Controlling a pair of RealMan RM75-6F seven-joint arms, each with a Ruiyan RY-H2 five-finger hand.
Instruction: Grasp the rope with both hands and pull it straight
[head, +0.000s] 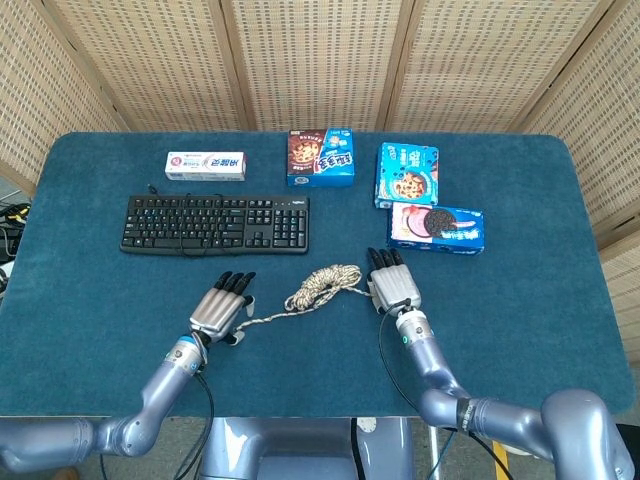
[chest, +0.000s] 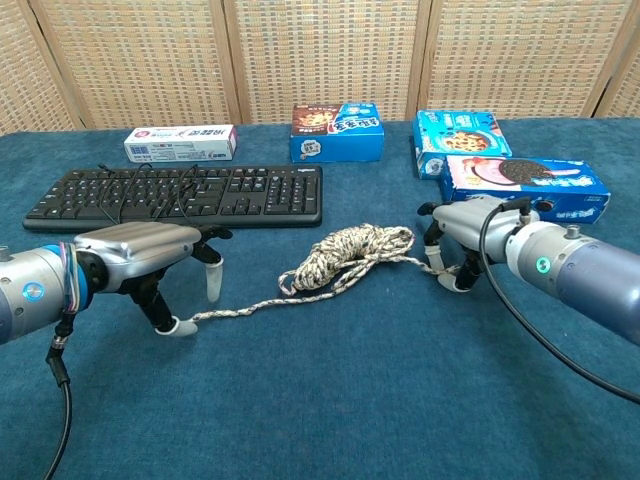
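The left hand (chest: 150, 262), fingers spread, straddles the free tail of the rope (chest: 345, 255); the right hand (chest: 462, 240) pinches its other end. Loosely coiled mid-surface, the light, limp cord looks best held near both ends. Beyond it lies a keyboard (chest: 180, 195).

The left hand (chest: 150, 260) stands palm down over the loose end of the rope (chest: 340, 258), fingers apart with their tips lowered around it, nothing yet gripped. The right hand (chest: 465, 232) sits at the rope's opposite end, fingers curled down onto the strand there.
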